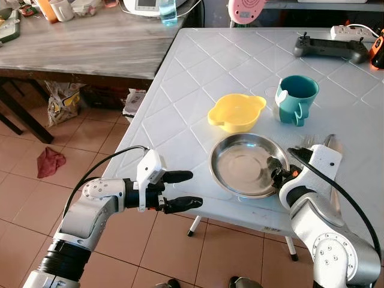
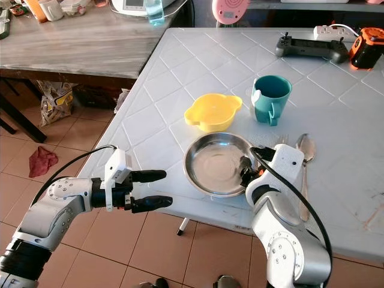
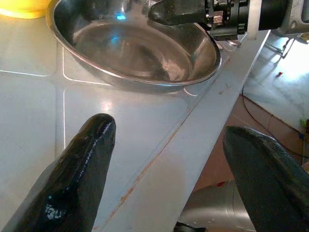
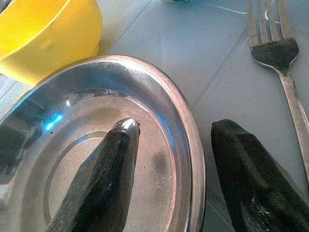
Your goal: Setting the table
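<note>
A steel plate [image 1: 240,168] lies near the front edge of the white table [image 1: 180,114]. Just behind it sit a yellow bowl [image 1: 237,112] and a teal mug [image 1: 296,99]. A fork [image 4: 275,48] and a spoon [image 2: 305,147] lie to the right of the plate. My right gripper [image 4: 176,126] is open and straddles the plate's right rim, one finger inside the dish and one outside. My left gripper [image 1: 193,189] is open with nothing in it, hovering at the table's front edge left of the plate.
A grey controller [image 1: 330,47], a power strip [image 1: 348,30] and an orange object [image 2: 366,48] lie at the table's far right. A wooden table [image 1: 90,42] with bottles and cups stands to the left. A red cloth [image 1: 51,162] and a bag [image 1: 63,99] are on the tiled floor.
</note>
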Robot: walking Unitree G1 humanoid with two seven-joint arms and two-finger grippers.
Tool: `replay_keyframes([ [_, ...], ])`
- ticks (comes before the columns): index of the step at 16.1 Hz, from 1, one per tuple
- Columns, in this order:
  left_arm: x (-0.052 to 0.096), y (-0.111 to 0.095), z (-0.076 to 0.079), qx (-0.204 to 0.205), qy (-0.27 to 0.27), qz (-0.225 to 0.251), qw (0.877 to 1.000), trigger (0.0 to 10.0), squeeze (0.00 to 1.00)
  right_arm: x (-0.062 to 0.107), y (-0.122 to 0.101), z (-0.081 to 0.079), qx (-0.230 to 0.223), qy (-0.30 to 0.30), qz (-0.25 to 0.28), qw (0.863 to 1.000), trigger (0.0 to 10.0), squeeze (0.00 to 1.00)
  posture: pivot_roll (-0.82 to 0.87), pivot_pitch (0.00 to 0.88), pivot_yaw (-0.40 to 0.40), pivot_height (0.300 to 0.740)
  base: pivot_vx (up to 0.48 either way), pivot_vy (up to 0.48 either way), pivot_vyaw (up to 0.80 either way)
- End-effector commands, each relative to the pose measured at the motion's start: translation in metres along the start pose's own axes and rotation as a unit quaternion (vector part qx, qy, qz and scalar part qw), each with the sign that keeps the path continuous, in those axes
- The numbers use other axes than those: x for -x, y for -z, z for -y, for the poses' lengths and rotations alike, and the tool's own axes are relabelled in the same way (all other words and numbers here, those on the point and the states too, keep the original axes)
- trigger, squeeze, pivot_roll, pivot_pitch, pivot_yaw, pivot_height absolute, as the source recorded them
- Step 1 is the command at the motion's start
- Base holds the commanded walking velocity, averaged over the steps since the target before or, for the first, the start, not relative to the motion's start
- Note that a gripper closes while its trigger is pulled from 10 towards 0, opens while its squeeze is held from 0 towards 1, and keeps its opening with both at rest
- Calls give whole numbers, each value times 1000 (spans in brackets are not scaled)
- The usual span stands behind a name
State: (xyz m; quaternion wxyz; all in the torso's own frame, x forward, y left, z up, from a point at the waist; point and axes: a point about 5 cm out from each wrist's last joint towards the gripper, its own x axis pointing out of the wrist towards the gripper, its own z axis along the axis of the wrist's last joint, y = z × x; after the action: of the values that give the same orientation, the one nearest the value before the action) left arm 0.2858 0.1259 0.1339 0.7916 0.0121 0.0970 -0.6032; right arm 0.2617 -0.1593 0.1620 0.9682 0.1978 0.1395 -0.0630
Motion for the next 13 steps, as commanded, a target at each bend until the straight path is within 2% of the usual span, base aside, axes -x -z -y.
replay_keyframes([
  [1,2,0,0,1,-1,-3,1000,10000,0,4,19,-27,-83,-29,-37,995,0,0,-55,189,111,740,0,0,0],
  [4,1,0,1,1,1,-3,1000,10000,0,5,23,-26,-59,-28,-60,996,0,0,-55,187,113,740,0,0,0],
  [5,0,-1,0,0,0,-2,1000,10000,0,6,25,-24,-38,-31,-72,996,3961,0,-56,186,111,740,0,0,0],
  [6,0,-1,0,0,-1,-1,1000,10000,0,7,25,-24,-27,-34,-77,996,8824,0,-56,186,111,740,0,0,0],
  [7,-1,-2,0,1,-2,1,1000,10000,0,7,26,-24,-22,-32,-87,995,10000,486,-56,186,111,740,0,0,0],
  [8,-1,-2,0,1,-2,1,1000,10000,0,8,26,-24,-22,-30,-88,995,10000,486,-56,186,111,740,0,0,0],
  [9,-3,-1,2,2,0,2,1000,10000,0,9,30,-20,-3,-16,-105,994,10000,804,-60,185,104,740,0,0,0],
  [10,-3,-1,3,2,1,2,1000,10000,0,10,32,-20,-1,-13,-110,994,10000,86,-60,185,104,740,0,0,0],
  [11,-3,-1,3,3,1,2,1000,10000,0,11,33,-19,1,-8,-112,994,10000,0,-60,185,104,740,0,0,0],
  [12,-3,-1,3,3,1,2,1000,10000,0,13,33,-21,-6,-11,-112,994,10000,0,-60,185,104,740,0,0,0],
  [13,-3,-1,2,2,1,2,1000,10000,0,14,33,-21,-13,-10,-112,994,0,0,-62,182,106,740,0,0,0],
])
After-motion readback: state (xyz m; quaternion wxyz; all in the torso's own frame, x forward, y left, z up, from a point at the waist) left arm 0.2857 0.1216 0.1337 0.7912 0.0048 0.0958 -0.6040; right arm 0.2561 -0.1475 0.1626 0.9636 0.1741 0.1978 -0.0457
